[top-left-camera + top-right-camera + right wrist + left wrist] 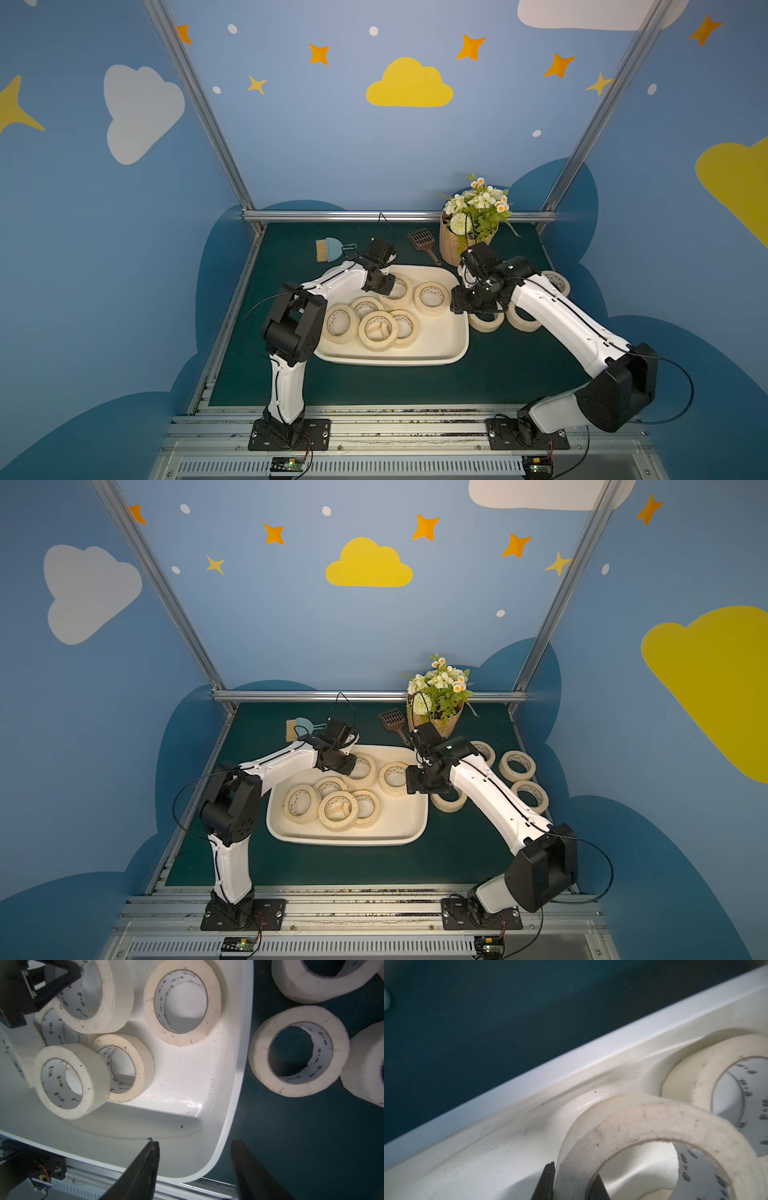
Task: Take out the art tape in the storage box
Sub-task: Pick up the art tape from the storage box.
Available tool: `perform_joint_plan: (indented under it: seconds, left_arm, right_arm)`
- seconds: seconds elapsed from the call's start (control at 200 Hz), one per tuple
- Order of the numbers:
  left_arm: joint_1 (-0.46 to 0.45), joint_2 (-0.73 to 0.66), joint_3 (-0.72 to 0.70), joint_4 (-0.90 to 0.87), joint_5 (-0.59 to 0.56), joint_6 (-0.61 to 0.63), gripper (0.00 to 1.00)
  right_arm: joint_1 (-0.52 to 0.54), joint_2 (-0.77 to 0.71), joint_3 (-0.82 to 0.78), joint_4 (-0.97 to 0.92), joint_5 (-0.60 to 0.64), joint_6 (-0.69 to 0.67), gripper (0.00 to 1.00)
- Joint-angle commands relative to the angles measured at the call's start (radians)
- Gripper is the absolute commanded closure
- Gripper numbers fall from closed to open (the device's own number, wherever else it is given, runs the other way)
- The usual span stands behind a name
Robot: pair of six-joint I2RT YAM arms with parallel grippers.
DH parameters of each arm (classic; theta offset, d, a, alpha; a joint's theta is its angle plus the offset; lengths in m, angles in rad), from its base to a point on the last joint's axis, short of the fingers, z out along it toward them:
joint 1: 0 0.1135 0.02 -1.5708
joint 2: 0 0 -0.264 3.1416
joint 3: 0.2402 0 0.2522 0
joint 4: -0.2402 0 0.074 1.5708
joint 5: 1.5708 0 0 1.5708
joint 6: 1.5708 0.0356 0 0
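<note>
My left tool is closed on the wall of one art tape roll, with one jaw outside the ring and the other inside the core. This roll lies at the far side of the storage box, leaning on a neighbour roll, and I judge it is gripped but not yet lifted out. My right tool has its jaws half apart and holds nothing. It hovers over the right rim of the box.

Inside the box I count six rolls, the gripped one included: four crowd together toward the left side, partly overlapping, and one lies alone near the right wall. Outside, on the surface just right of the box, I see four rolls lying flat, though the right arm may hide more. So I judge the task is a little less than half done — six rolls remain to take out
</note>
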Motion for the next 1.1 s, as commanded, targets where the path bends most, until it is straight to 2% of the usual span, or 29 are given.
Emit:
perform_joint_plan:
  seconds: [0.0, 0.19, 0.36, 0.716, 0.826, 0.881, 0.941, 1.096]
  left_arm:
    - [-0.020, -0.103, -0.025, -0.038, 0.005, 0.010, 0.96]
    - [-0.076, -0.187, -0.080, -0.051, -0.007, -0.027, 0.96]
    - [-0.116, -0.209, -0.095, -0.052, -0.014, -0.049, 0.96]
    - [-0.146, -0.314, -0.153, 0.004, 0.035, -0.129, 0.96]
    - [-0.147, -0.341, -0.178, 0.028, 0.071, -0.150, 0.95]
    - [-0.149, -0.355, -0.194, 0.048, 0.084, -0.159, 0.93]
    - [-0.149, -0.364, -0.209, 0.065, 0.104, -0.169, 0.84]
    - [-0.150, -0.398, -0.250, 0.103, 0.132, -0.167, 0.22]
  right_arm:
    - [0.040, 0.060, 0.097, -0.017, -0.001, 0.012, 0.40]
    - [0.086, 0.206, 0.250, -0.006, -0.033, 0.002, 0.40]
    - [0.118, 0.293, 0.335, 0.008, -0.061, 0.005, 0.40]
    - [0.105, 0.361, 0.284, 0.083, -0.107, 0.040, 0.44]
    - [0.101, 0.364, 0.269, 0.100, -0.113, 0.042, 0.59]
    - [0.099, 0.358, 0.255, 0.112, -0.120, 0.045, 0.82]
    - [0.093, 0.349, 0.247, 0.114, -0.113, 0.049, 1.00]
    - [0.060, 0.301, 0.222, 0.101, -0.089, 0.039, 1.00]
